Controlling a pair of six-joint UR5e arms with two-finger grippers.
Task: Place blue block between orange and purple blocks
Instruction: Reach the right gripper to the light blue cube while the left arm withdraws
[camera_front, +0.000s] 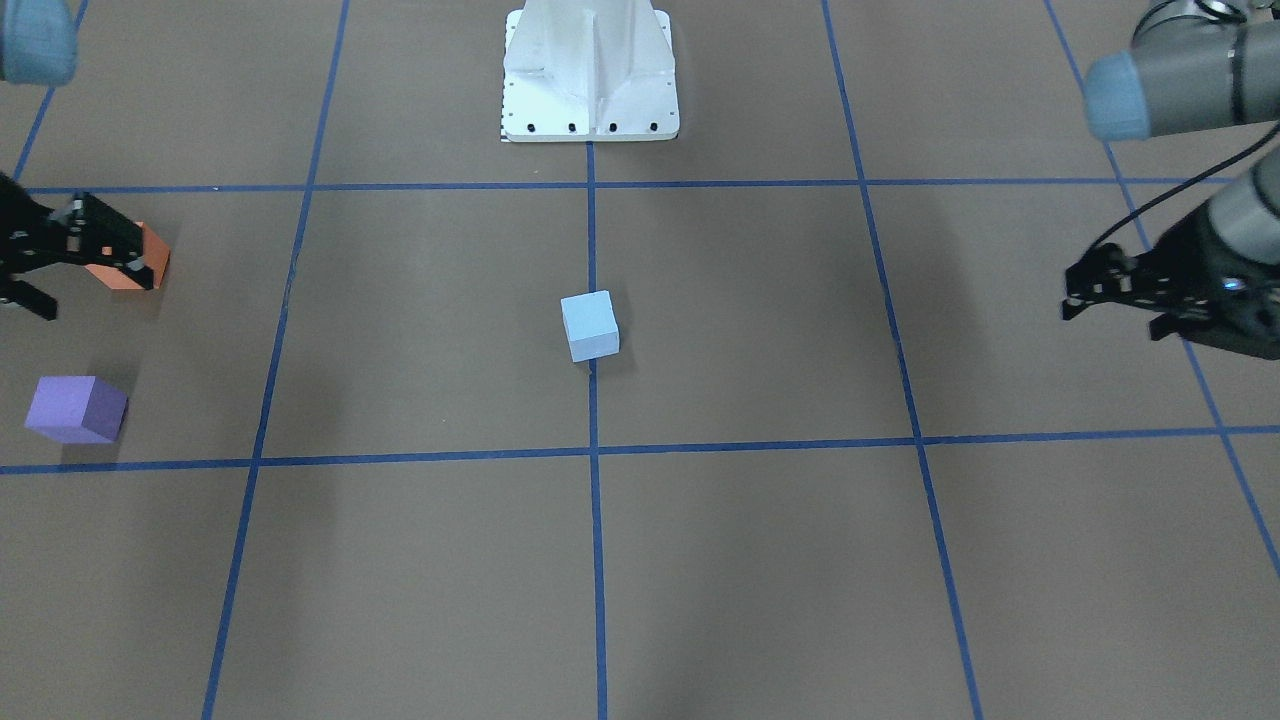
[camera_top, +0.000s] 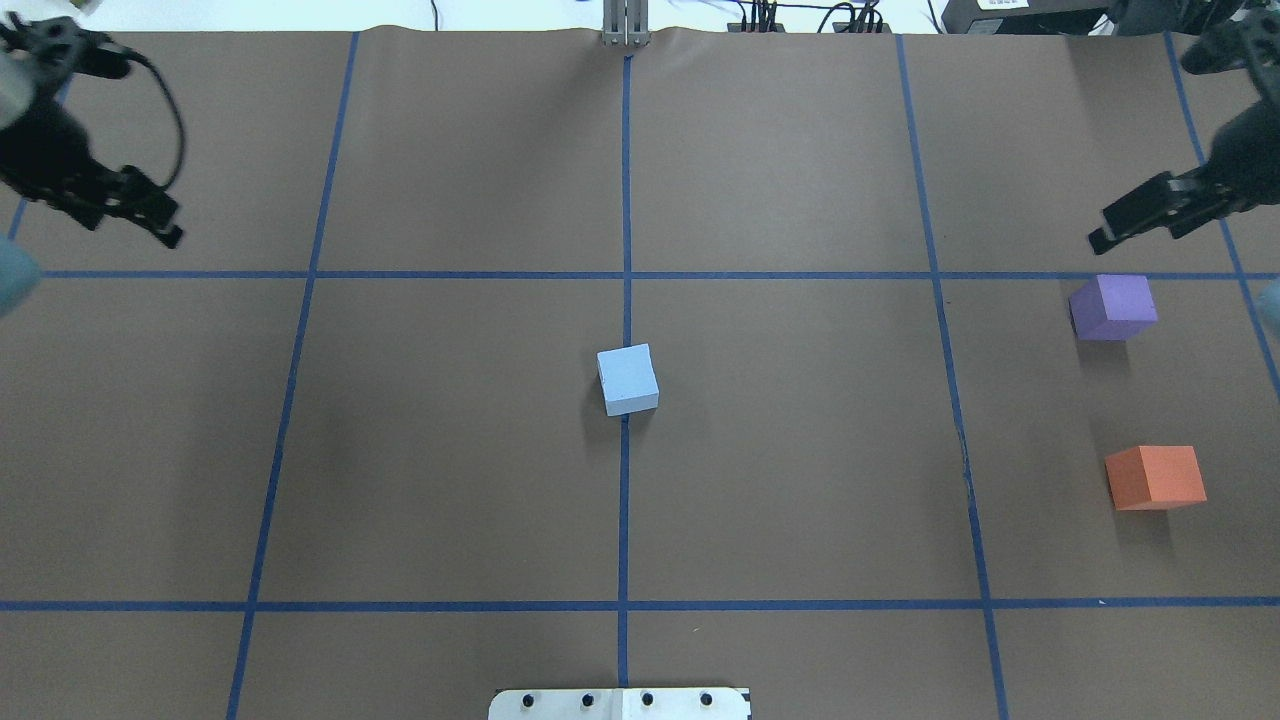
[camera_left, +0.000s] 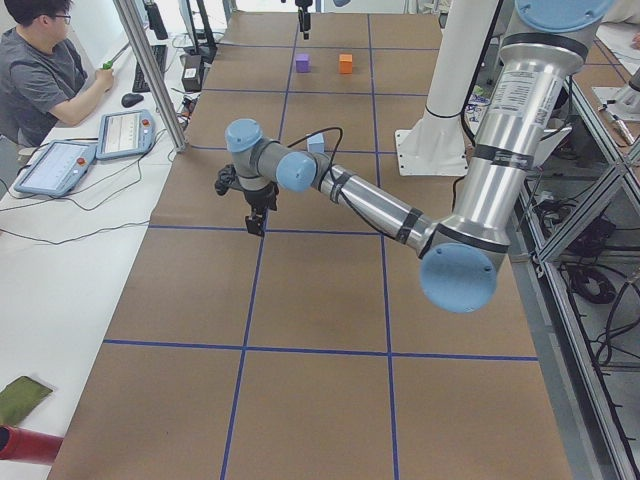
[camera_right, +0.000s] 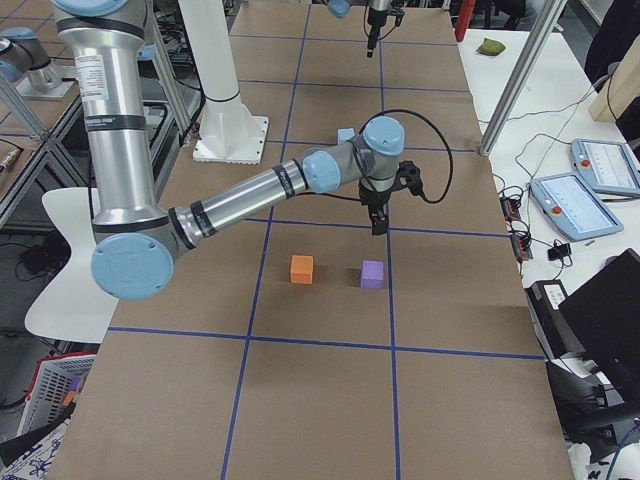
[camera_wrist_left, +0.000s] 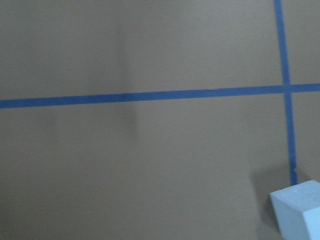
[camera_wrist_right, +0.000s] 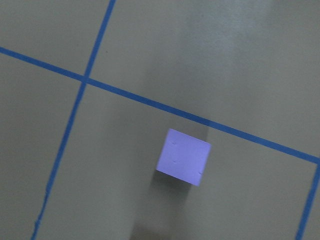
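1. The left tool (camera_top: 135, 225) hangs over the far left part of the tabletop (camera_top: 450, 450). Its fingers are spread and hold nothing.
2. The right tool (camera_top: 1138, 232) hangs over the far right part, with its fingers also spread and empty.
3. The blue block (camera_top: 628, 378) sits well apart from both tools, roughly midway between them and closer to the robot than either. It rests flat on the tabletop, on the middle strip of blue tape (camera_top: 625, 200).
4. In the left wrist view, only a corner of the blue block shows, at the lower right edge.
5. The purple block (camera_top: 1112, 307) is near the right tool, just on the robot's side of it and just past a cross strip of tape. The right wrist view looks down on this block.
6. The orange block (camera_top: 1155, 477) lies beyond the purple one from the right tool, closer to the robot.
7. The orange and purple blocks stand apart with bare tabletop between them, and the blue block is not yet there.
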